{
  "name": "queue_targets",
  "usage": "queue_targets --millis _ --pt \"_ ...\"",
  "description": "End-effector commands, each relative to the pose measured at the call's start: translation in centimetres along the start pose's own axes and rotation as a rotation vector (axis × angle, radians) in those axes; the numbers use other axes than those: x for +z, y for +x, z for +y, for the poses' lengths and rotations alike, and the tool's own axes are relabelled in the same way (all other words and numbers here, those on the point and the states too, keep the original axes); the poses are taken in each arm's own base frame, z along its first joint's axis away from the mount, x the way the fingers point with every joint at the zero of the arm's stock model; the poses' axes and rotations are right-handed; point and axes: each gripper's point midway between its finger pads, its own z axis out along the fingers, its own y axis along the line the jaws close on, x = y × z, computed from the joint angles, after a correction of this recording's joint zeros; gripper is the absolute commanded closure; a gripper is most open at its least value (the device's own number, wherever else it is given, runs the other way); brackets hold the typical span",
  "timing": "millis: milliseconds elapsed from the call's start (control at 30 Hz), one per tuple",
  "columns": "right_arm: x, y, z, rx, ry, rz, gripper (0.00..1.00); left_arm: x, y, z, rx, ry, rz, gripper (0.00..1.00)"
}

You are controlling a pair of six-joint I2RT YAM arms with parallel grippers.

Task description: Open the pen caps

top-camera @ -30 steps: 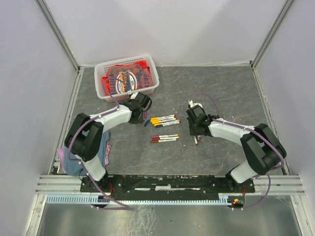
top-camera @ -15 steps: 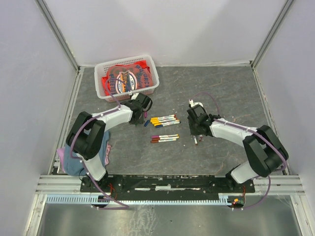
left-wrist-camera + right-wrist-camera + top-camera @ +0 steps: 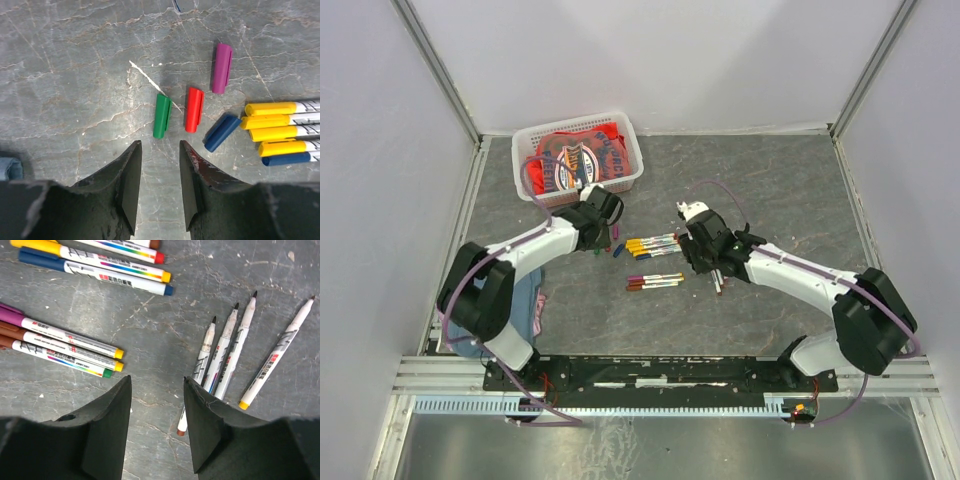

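Left gripper [image 3: 160, 150]: jaws parted, nothing between them, above the grey surface [image 3: 75, 75]. Just ahead lie four loose caps: green cap [image 3: 162, 116], red cap [image 3: 194, 109] and blue cap [image 3: 222, 132] in a row, purple cap [image 3: 221, 68] beyond. Yellow caps [image 3: 272, 107] sit on pens at their right.

Right gripper [image 3: 157, 385]: jaws wide, empty. Four uncapped pens [image 3: 235, 357] lie to its right, capped pens [image 3: 65, 340] to its left.

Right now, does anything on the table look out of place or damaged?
Only a thin white streak on the tabletop beside the green cap stands out; whether scratch or debris, I cannot tell. Nothing looks broken.
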Motion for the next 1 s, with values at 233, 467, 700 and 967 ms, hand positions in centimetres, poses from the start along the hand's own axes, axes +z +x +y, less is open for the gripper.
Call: queue_targets --millis 233,467,700,967 --pt "0.3 -5.8 2.3 -0.068 -0.064 -0.091 0.47 -8.2 -3.3 -1.1 -0.095 0.181 -0.235 0.57" --pt "3.6 -9.1 3.9 -0.041 -0.062 -0.068 0.5 -10.0 0.7 -3.9 -0.081 0.273 -0.256 0.72" --pt "6.7 -12.0 4.8 0.013 -0.064 -0.054 0.55 -10.8 4.4 -7.5 -0.056 0.374 -0.271 0.88" --pt "9.5 -13.3 5.1 0.056 -0.103 -0.041 0.6 -10.1 8.0 -11.1 -0.036 0.448 -0.242 0.94"
